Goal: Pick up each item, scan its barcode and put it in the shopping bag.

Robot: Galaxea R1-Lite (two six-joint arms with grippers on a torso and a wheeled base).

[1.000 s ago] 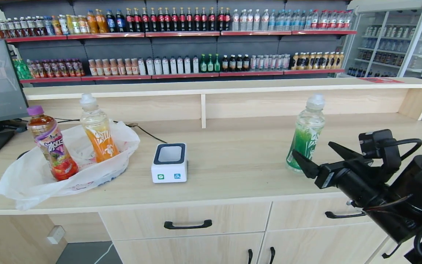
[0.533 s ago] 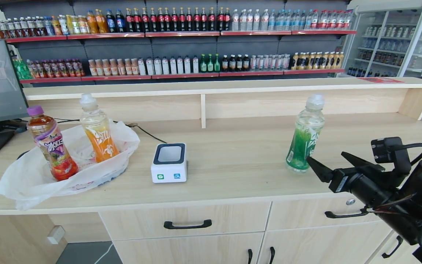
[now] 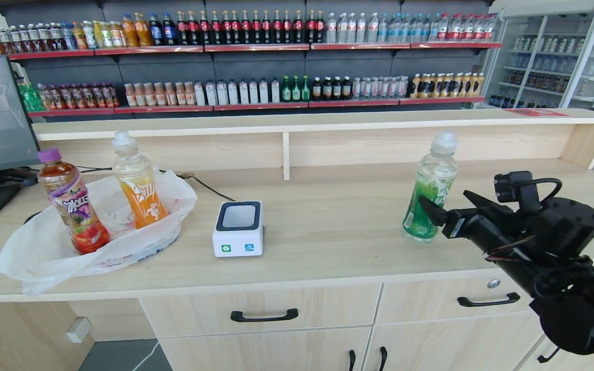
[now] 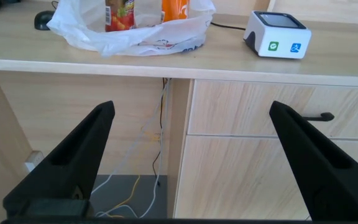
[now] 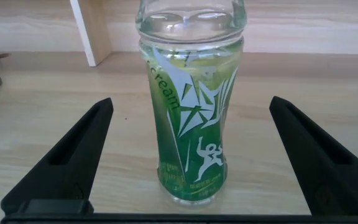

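Right gripper [image 3: 442,196] spread wide, green bottle [image 5: 191,162] upright just ahead of its fingertips; left gripper [image 4: 191,109] likewise spread

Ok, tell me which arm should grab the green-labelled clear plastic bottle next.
Right. The right gripper is open, facing the green-labelled clear plastic bottle; the left gripper faces the cabinet front below the wooden counter.

We log the left gripper [image 4: 191,107] in front of the counter [image 4: 55,62] edge, fingers spread wide, facing the drawer fronts. On top, the shopping bag [image 4: 135,36] holds a red-labelled bottle [image 4: 119,11] and an orange bottle [image 4: 174,7]. The scanner [image 4: 277,36] sits apart from it.
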